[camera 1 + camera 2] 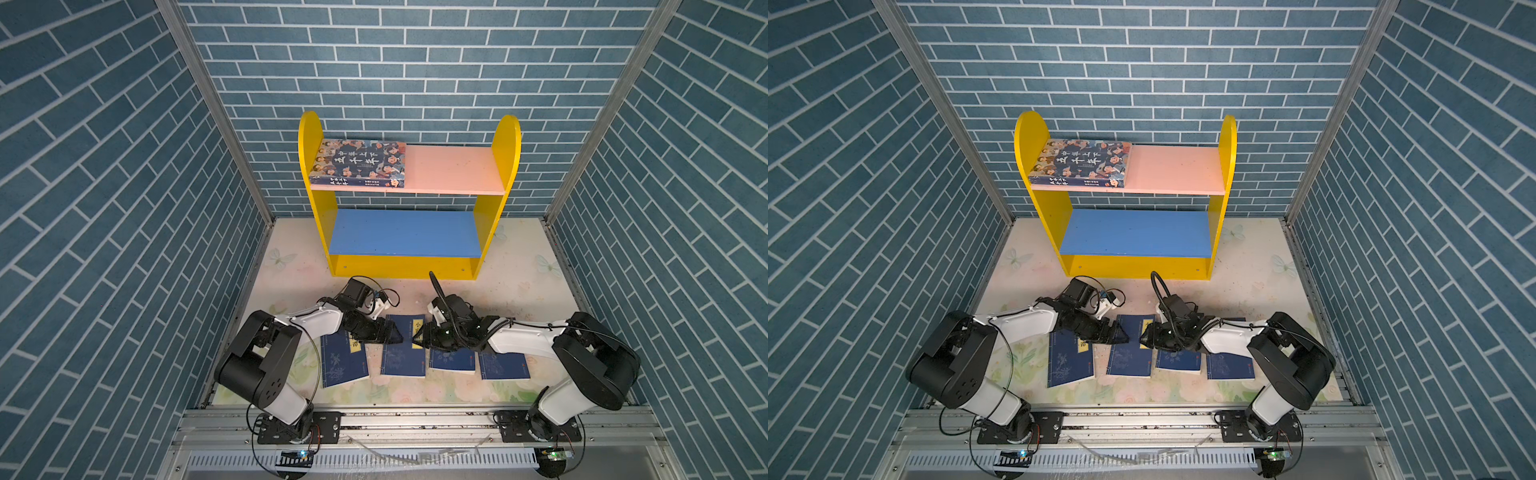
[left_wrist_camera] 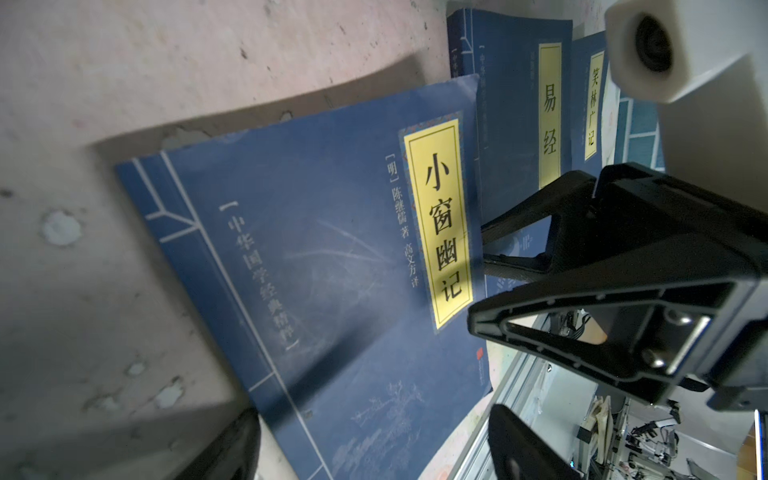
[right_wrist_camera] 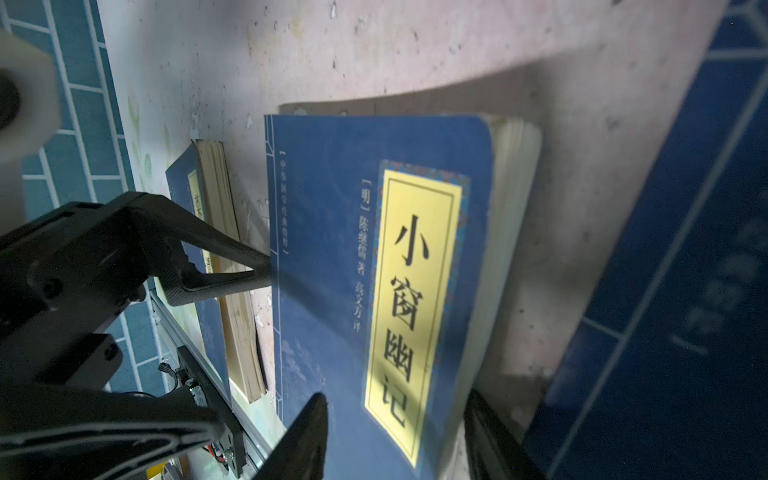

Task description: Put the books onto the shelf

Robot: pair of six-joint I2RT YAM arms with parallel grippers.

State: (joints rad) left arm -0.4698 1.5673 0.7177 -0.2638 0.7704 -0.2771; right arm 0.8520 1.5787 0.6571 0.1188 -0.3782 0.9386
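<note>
A large book with cartoon faces [image 1: 359, 162] lies flat at the left end of the shelf's [image 1: 505, 166] pink upper board [image 1: 453, 168]; the blue lower board [image 1: 405, 232] is bare. Several thin navy books lie in a row on the table. Both grippers face each other, tips apart, over the second book from the left [image 1: 403, 357] [image 2: 332, 270] [image 3: 332, 249]. My left gripper [image 1: 397, 334] [image 2: 376, 453] is open, its fingers wide either side of the book at the spine side. My right gripper [image 1: 417, 340] [image 3: 397, 444] is open, with the book's page edge between its fingers.
The other navy books lie left [image 1: 343, 365] and right [image 1: 452, 360] [image 1: 503, 368] of it, partly under the arms. Brick-patterned walls close in three sides. A metal rail [image 1: 415, 419] runs along the table's front. The shelf stands against the back wall.
</note>
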